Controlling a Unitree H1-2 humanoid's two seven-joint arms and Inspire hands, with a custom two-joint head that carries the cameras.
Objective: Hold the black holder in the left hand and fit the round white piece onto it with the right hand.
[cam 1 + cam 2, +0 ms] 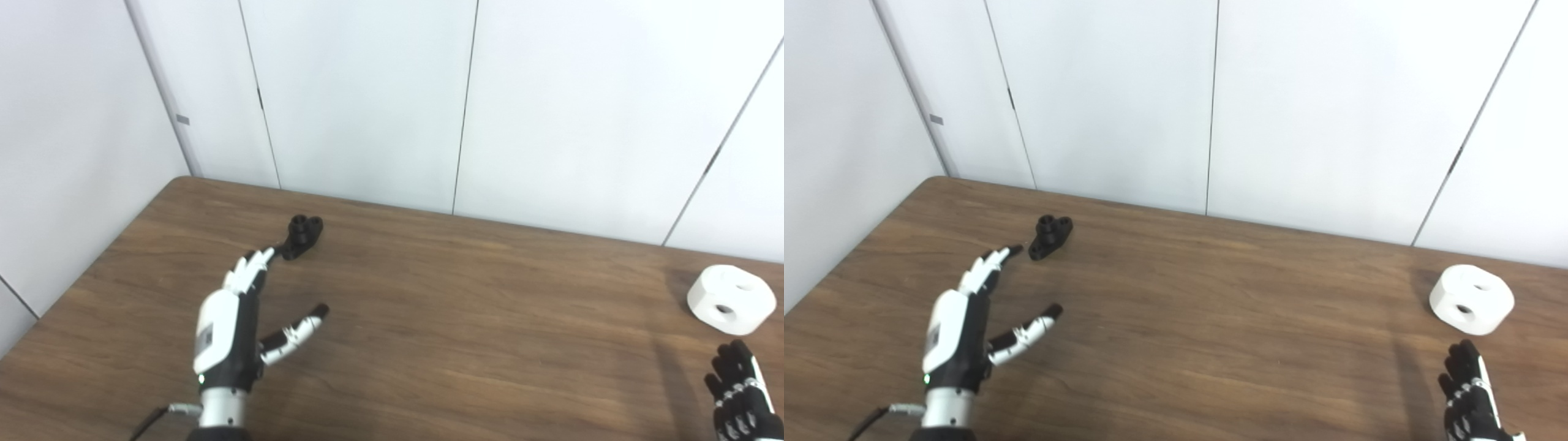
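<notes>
Right eye view: left hand fingers spread, near black holder.

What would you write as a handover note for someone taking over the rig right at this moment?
Left hand: open, holds nothing, fingertips reaching toward the holder, just short of it.
Right hand: near the bottom right corner, partly cut off by the frame, holds nothing; fingers look apart.
Holder: lies on the table, left of centre.
White piece: lies on the table, far right, just beyond the right hand.
Done: nothing grasped yet.
Left: grasp the holder with the left hand, pick up the white piece with the right, bring them together and fit the piece on.
</notes>
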